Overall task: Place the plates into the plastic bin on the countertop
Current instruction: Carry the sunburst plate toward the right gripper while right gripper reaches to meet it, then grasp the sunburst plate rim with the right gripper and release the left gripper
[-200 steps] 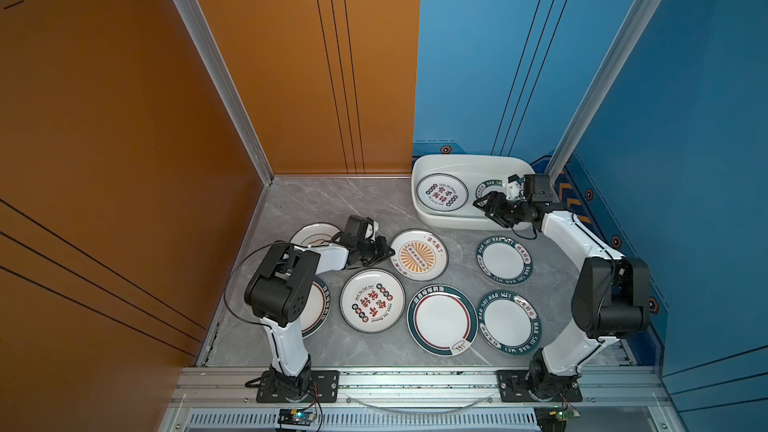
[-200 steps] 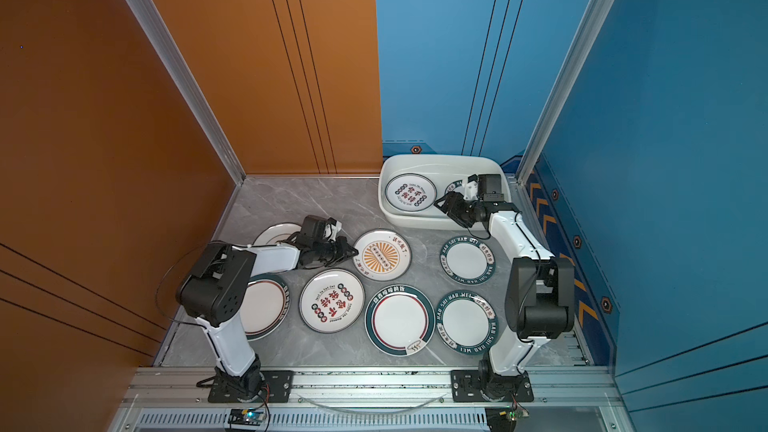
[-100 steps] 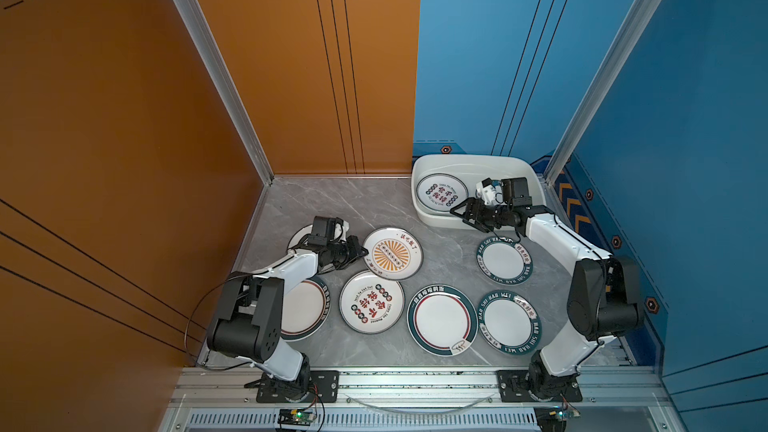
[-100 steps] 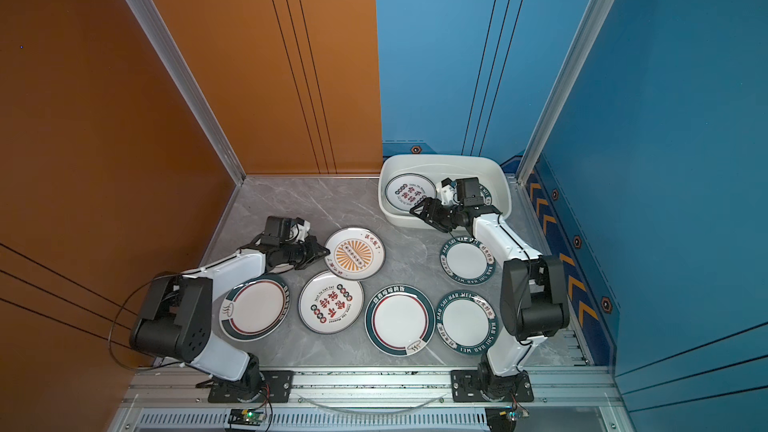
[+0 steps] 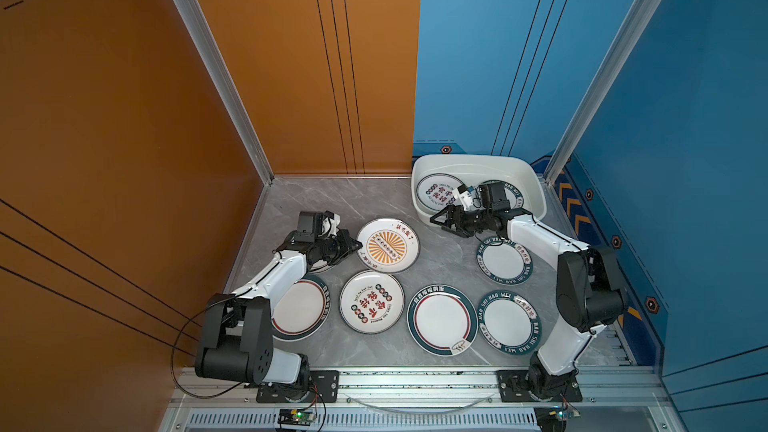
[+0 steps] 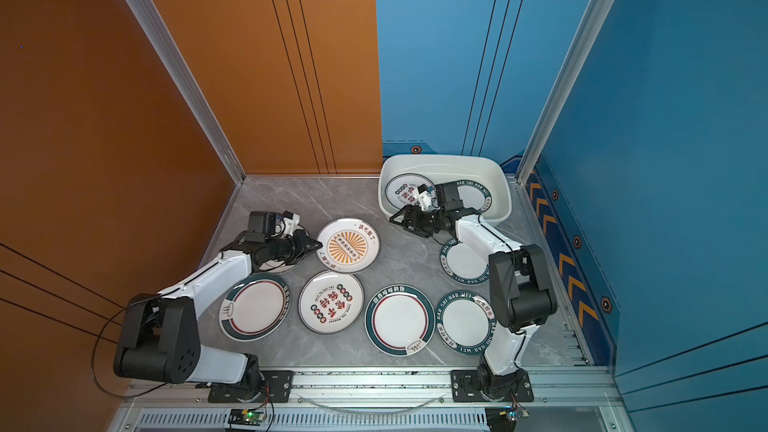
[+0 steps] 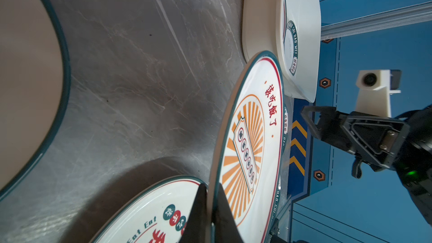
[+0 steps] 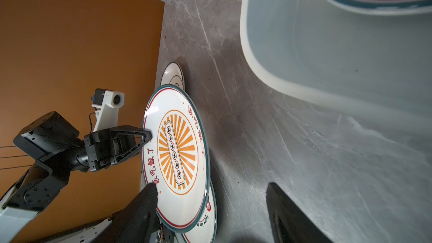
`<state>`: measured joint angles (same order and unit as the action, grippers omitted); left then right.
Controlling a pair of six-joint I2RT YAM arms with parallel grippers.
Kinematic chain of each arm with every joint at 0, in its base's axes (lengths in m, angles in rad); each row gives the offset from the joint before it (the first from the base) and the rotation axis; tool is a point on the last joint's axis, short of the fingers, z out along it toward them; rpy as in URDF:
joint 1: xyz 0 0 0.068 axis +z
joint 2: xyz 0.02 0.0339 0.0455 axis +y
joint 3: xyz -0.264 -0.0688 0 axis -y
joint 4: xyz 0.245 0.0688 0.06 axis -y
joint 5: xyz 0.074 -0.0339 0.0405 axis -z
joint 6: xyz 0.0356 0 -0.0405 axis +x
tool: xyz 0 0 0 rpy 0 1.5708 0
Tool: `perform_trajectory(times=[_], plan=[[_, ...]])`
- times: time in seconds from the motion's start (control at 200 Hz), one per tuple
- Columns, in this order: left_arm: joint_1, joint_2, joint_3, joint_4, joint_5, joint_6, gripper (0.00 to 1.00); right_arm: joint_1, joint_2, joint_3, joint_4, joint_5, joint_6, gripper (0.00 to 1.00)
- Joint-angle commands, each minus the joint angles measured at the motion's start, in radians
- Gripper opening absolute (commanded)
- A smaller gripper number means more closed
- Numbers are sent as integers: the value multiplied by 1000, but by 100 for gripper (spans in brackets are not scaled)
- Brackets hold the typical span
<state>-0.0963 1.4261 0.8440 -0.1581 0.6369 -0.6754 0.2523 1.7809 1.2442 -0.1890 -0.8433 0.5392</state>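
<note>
One plate [image 8: 172, 75] lies mostly hidden, seemingly beneath the left arm [image 5: 274, 274].

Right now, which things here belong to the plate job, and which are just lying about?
Job: sunburst plate, pinched by the left gripper; right gripper, open; loose plates on the countertop; bin; bin plates.
Just there: circuit board; hexagon wall marker.
</note>
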Motion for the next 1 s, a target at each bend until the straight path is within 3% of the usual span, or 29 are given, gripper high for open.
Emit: perform_trajectory(times=[0.0, 0.26, 0.475, 0.686, 0.996], plan=[[5, -39, 60, 20, 63, -29, 0, 15, 26, 20, 34, -71, 10, 75], [-5, -21, 112, 32, 60, -50, 0, 60, 53, 22, 64, -95, 30, 74], [-41, 19, 149, 57, 46, -69, 0, 91, 78, 13, 187, -116, 133, 67], [-68, 53, 173, 69, 29, -72, 0, 109, 102, 7, 304, -143, 230, 50], [-87, 107, 225, 60, 17, -60, 0, 119, 115, 10, 315, -157, 248, 29]])
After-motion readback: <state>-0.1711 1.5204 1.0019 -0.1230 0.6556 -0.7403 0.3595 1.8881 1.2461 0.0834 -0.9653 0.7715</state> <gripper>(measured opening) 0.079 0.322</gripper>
